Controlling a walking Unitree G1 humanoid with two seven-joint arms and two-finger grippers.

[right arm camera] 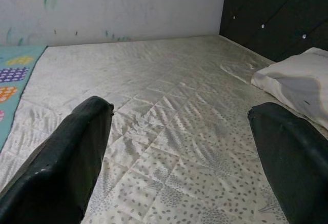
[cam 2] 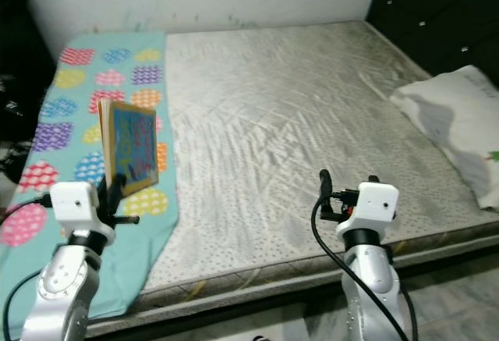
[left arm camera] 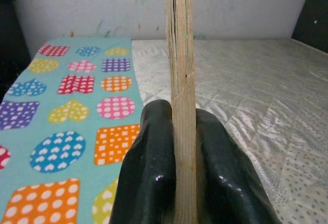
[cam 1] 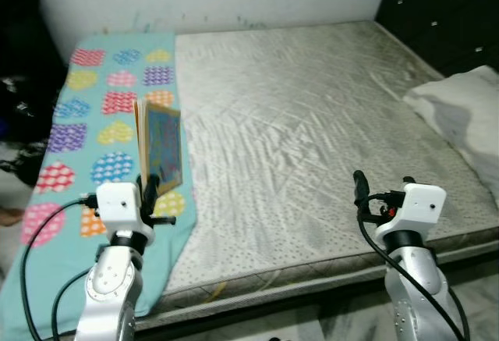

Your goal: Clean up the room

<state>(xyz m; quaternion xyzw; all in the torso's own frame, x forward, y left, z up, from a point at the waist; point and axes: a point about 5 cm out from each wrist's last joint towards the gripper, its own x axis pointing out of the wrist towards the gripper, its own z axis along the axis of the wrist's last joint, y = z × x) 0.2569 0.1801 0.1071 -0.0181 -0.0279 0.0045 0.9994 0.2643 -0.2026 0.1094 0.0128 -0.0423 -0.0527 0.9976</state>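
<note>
Standing upright on its edge, the book (cam 1: 160,147) was clamped in the left hand (cam 1: 150,182), long axis vertical, above the patterned sheet (cam 1: 82,122) at the bed's (cam 1: 312,122) near left; the right hand (cam 1: 382,185) hung spread, holding nothing.

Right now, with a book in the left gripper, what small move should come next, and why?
Probably carry the book away from the bed: the left gripper is shut on its lower edge, holding it upright above the patterned blanket, while the right gripper is open and holds nothing.
</note>
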